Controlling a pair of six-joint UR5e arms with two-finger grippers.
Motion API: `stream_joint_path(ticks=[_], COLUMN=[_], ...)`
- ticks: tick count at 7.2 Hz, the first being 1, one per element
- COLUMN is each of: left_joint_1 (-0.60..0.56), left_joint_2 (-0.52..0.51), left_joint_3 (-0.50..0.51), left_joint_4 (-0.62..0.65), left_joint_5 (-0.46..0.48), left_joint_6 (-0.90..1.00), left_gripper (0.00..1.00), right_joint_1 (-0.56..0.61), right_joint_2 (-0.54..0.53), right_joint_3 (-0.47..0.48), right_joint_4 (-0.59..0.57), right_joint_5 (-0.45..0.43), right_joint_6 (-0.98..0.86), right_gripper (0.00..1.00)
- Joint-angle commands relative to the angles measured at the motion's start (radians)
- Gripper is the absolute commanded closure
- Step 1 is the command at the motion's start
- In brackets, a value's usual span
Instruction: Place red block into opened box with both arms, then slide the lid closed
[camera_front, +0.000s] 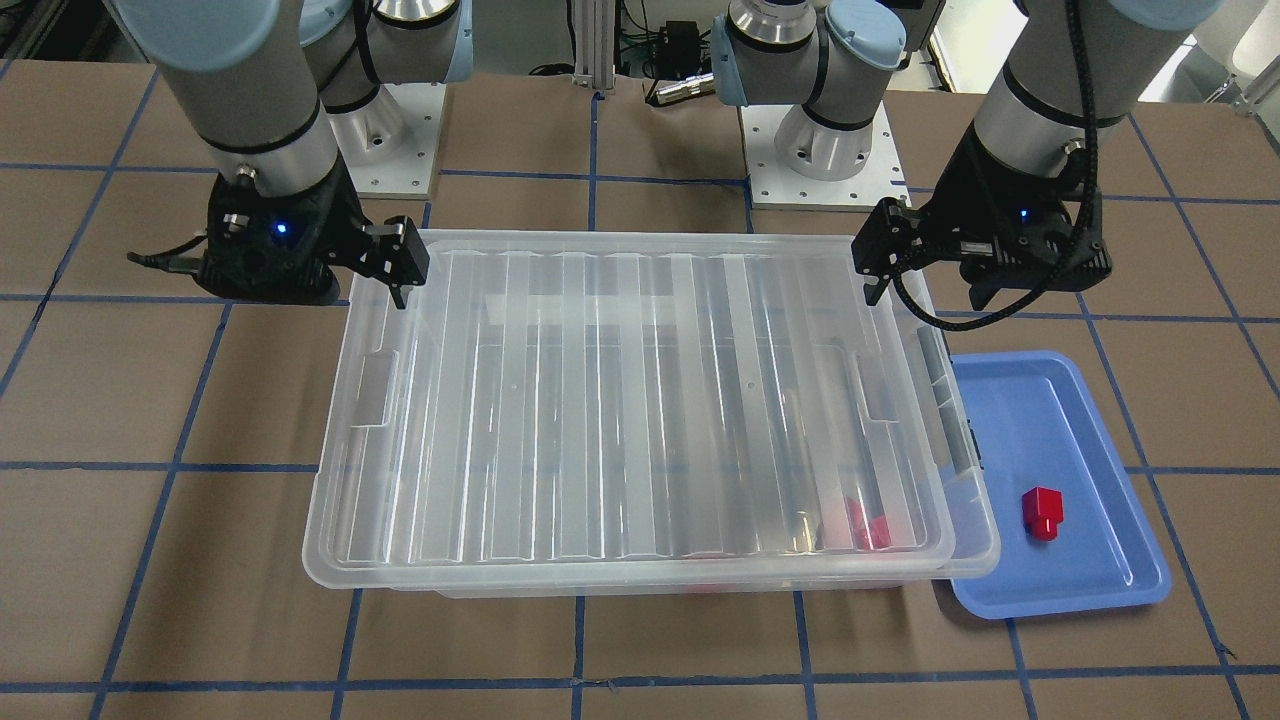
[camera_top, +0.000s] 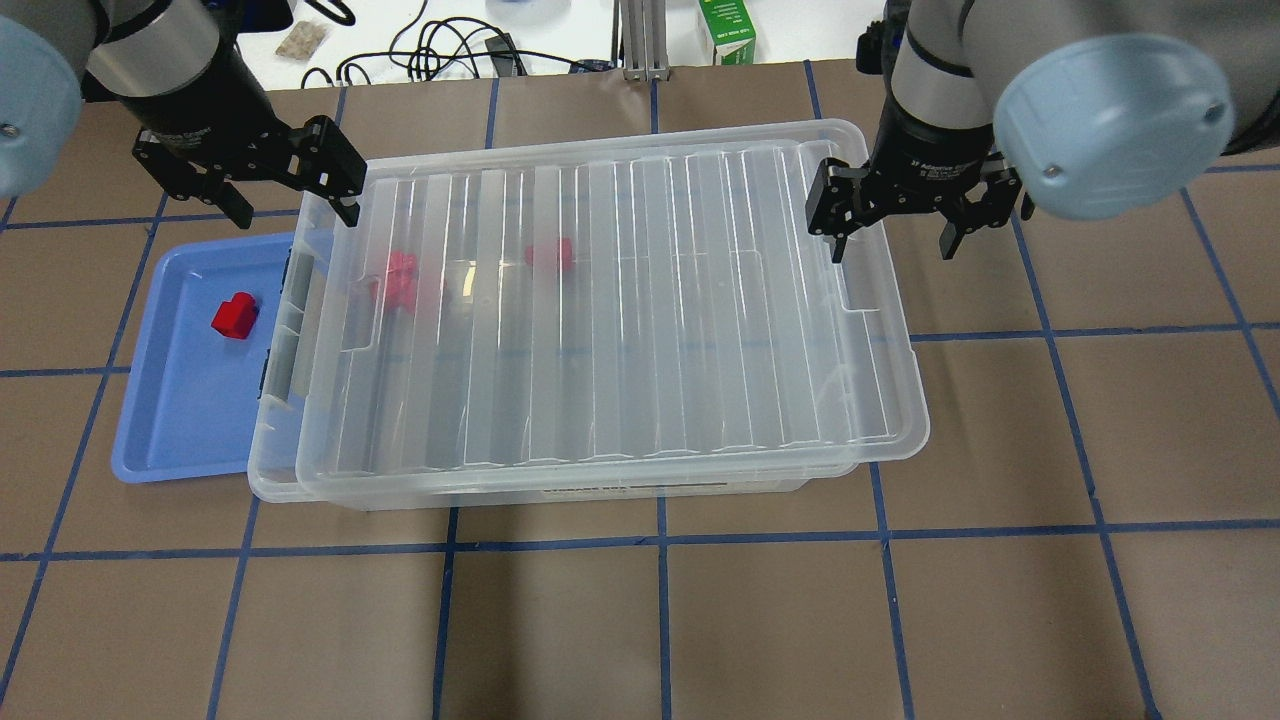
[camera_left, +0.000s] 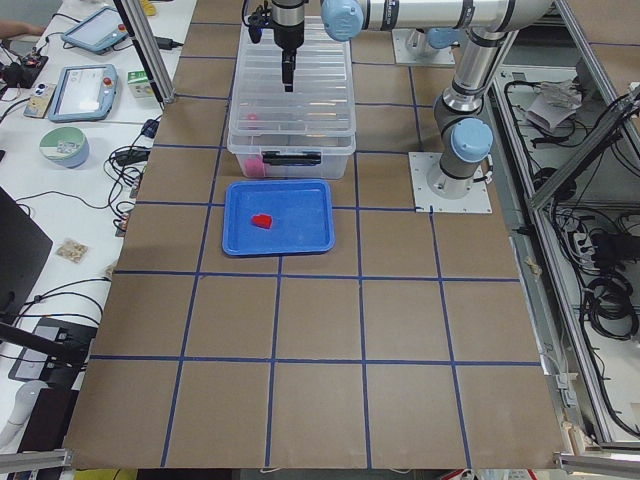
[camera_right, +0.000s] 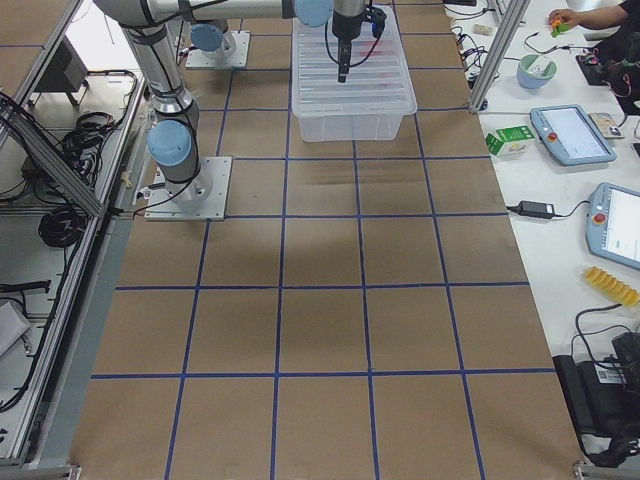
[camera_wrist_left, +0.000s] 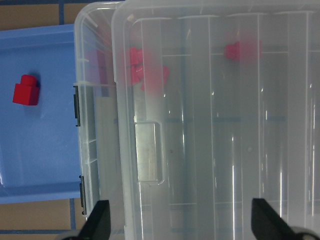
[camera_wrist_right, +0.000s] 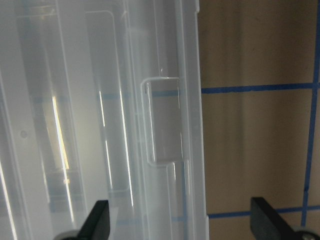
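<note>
The clear box (camera_top: 272, 420) sits mid-table with the ribbed lid (camera_top: 620, 320) lying on it, shifted toward my right so a narrow strip at the box's left end stays uncovered. At least three red blocks (camera_top: 400, 280) (camera_top: 550, 255) show blurred through the lid. Another red block (camera_top: 235, 315) lies on the blue tray (camera_top: 170, 440). My left gripper (camera_top: 292, 205) hovers open over the middle of the lid's left edge. My right gripper (camera_top: 893, 242) hovers open, straddling the lid's right edge near its handle recess (camera_wrist_right: 165, 122). Neither gripper holds anything.
The blue tray touches the box's left end, beside the grey latches (camera_front: 958, 440). Both arm bases (camera_front: 825, 150) stand behind the box. A green carton (camera_top: 727, 35) and cables lie past the table's far edge. A person's hand (camera_right: 565, 18) is at the side desk.
</note>
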Motion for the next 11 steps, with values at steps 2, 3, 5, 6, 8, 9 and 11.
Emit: stream_joint_path(ticks=[2, 3, 5, 6, 8, 9, 11], left_joint_1=[0.222, 0.276, 0.326, 0.335, 0.363, 0.38, 0.412], left_joint_2=[-0.077, -0.126, -0.217, -0.269, -0.344, -0.376, -0.433], left_joint_3=[-0.018, -0.023, -0.027, -0.032, -0.034, -0.05, -0.093], left_joint_4=[0.021, 0.041, 0.134, 0.211, 0.273, 0.308, 0.423], left_joint_5=[-0.025, -0.03, -0.027, -0.018, -0.018, -0.021, -0.021], left_joint_6=[0.228, 0.283, 0.433, 0.445, 0.561, 0.63, 0.655], left_gripper=[0.0, 0.0, 0.0, 0.0, 0.0, 0.0, 0.0], right_joint_1=[-0.027, -0.04, -0.088, -0.137, -0.227, -0.266, -0.304], right_joint_2=[0.034, 0.034, 0.034, 0.034, 0.031, 0.022, 0.017], right_joint_3=[0.145, 0.148, 0.15, 0.147, 0.145, 0.145, 0.148], right_joint_4=[-0.21, -0.213, -0.216, -0.21, -0.207, -0.194, -0.191], right_joint_5=[-0.079, -0.079, -0.082, -0.086, -0.088, -0.088, -0.102], right_joint_6=[-0.073, -0.074, -0.137, -0.169, -0.259, -0.265, -0.313], right_gripper=[0.0, 0.0, 0.0, 0.0, 0.0, 0.0, 0.0])
